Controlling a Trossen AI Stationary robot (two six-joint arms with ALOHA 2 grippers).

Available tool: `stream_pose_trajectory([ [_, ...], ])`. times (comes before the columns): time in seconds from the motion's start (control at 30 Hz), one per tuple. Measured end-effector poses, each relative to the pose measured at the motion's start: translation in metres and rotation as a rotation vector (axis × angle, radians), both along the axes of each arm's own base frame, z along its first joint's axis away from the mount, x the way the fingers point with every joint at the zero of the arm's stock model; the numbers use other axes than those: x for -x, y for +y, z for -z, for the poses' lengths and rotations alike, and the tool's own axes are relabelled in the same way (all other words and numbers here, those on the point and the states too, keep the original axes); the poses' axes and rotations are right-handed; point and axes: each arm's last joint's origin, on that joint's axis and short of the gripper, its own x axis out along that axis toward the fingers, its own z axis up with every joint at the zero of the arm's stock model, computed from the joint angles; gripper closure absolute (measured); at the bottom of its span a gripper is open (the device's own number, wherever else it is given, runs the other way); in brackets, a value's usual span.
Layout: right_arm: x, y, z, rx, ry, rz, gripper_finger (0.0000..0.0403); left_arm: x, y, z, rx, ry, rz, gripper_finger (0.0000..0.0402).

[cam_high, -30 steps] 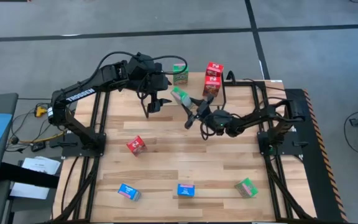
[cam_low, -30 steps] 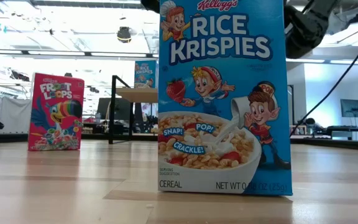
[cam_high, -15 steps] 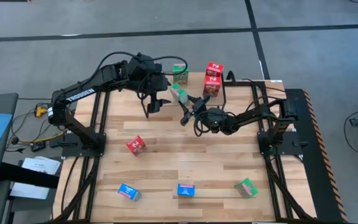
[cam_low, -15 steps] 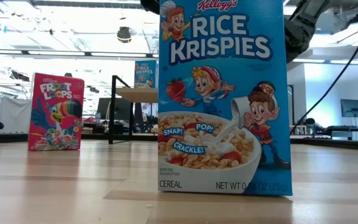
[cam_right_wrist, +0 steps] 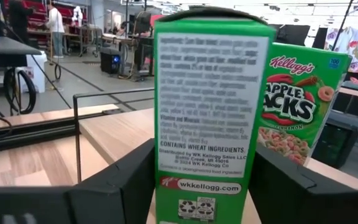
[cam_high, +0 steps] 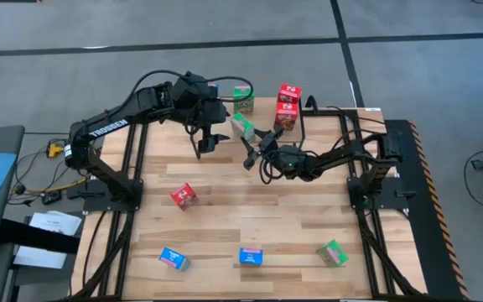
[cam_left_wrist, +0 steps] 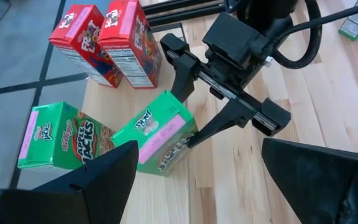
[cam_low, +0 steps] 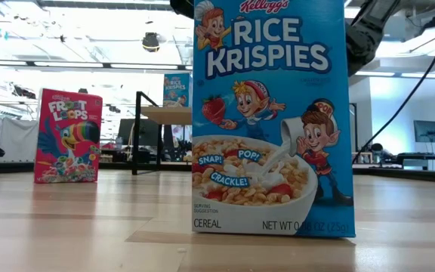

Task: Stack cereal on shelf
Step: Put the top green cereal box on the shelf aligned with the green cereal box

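Since a second ago the right gripper (cam_high: 250, 144) has slid toward ten o'clock with its green box (cam_high: 242, 127), and its jaws have eased: in the left wrist view one finger (cam_left_wrist: 180, 65) stands just off the box's side and the other touches its corner, so the box (cam_left_wrist: 157, 139) stands between them loosely rather than clamped. The left gripper (cam_high: 206, 144) has not moved, hanging at about eleven o'clock of the tabletop (cam_high: 250, 218) with jaws spread wide around nothing. Readable print: "Apple Jacks" on the green boxes, "Froot Loops" on the red, "Kellogg's Rice Krispies" with "Snap! Pop! Crackle!" on the blue box (cam_low: 272, 117) nearest the low camera, and "Trossen" on the left arm. Counted from above: three red, two side by side at twelve o'clock and one (cam_high: 184, 195) at nine; three green, one in the right jaws, one (cam_high: 242, 100) behind it, one (cam_high: 332, 252) at five; two blue seen plainly (cam_high: 173, 259) (cam_high: 251, 256) at six and seven. The shelf (cam_low: 166, 115) shows in the low view.
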Motion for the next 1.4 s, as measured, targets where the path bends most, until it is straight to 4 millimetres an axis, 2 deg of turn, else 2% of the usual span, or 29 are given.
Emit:
stream_pose_trajectory([
  [0.33, 0.0, -0.003, 0.0, 0.0, 0.003, 0.008, 0.0141, 0.001, 0.0, 0.001, 0.003, 0.009, 0.0, 0.007],
  [0.43, -0.002, -0.003, 0.003, -0.006, 0.057, 0.011, 0.0141, 0.001, 0.0, 0.001, 0.006, 0.017, 0.0, 0.007],
  [0.73, -0.013, -0.005, -0.007, -0.013, 0.115, 0.067, 0.0141, 0.001, 0.0, 0.002, 0.008, 0.021, -0.001, 0.007],
  [1.4, -0.011, -0.018, -0.008, -0.015, 0.113, 0.139, 0.0141, 0.002, -0.001, 0.003, 0.013, 0.031, -0.001, 0.007],
])
